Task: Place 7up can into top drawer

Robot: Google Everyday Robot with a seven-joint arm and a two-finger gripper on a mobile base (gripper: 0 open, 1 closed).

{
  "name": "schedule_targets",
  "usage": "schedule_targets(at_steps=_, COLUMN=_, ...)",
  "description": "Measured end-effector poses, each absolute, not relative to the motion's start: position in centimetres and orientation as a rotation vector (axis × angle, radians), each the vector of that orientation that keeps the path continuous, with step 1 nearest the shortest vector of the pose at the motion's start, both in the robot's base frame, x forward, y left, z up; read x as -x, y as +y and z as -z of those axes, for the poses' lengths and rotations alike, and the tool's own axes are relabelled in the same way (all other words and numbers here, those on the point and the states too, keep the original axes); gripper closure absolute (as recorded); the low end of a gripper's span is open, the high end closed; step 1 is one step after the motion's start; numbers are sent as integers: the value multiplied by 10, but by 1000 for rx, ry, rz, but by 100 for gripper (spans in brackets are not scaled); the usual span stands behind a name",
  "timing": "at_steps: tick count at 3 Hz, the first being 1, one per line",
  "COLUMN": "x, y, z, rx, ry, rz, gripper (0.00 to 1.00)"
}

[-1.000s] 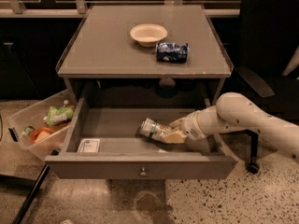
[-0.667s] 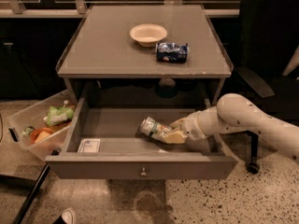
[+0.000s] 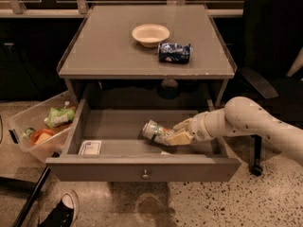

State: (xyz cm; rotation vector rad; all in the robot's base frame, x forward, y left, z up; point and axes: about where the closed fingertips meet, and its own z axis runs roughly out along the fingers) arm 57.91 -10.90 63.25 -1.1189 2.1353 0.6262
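The top drawer (image 3: 142, 169) is pulled open under the grey table (image 3: 109, 46), its flat front with a small round knob facing me. The 7up can (image 3: 154, 130), pale green and white with a silver end, lies tilted on its side inside the drawer, right of the middle. My gripper (image 3: 177, 135) reaches in from the right on a white arm, and its cream fingers are opening at the can's right end. The can is at or just above the drawer floor; I cannot tell if it rests there.
A cream bowl (image 3: 150, 33) and a dark blue and white can (image 3: 174, 52) sit on the table top. A white card (image 3: 90, 147) lies in the drawer's front left corner. A clear bin (image 3: 28, 126) of snacks stands left. A black chair (image 3: 270, 56) is right. A shoe (image 3: 61, 214) is at the bottom left.
The arm, gripper and can have hardly moved. A shoe has come into view at the bottom left.
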Motion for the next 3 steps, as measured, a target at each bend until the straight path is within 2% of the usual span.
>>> schedule_targets(at_steps=1, x=-592, y=-111, z=-660, rx=1093, ry=2046, rz=-561, gripper=17)
schedule_targets(at_steps=2, x=-601, y=-104, z=-691, rx=1079, ry=1964, rz=-509, gripper=0)
schedule_targets(at_steps=3, x=-602, y=-103, z=-691, rx=1078, ry=1961, rz=-508, gripper=0)
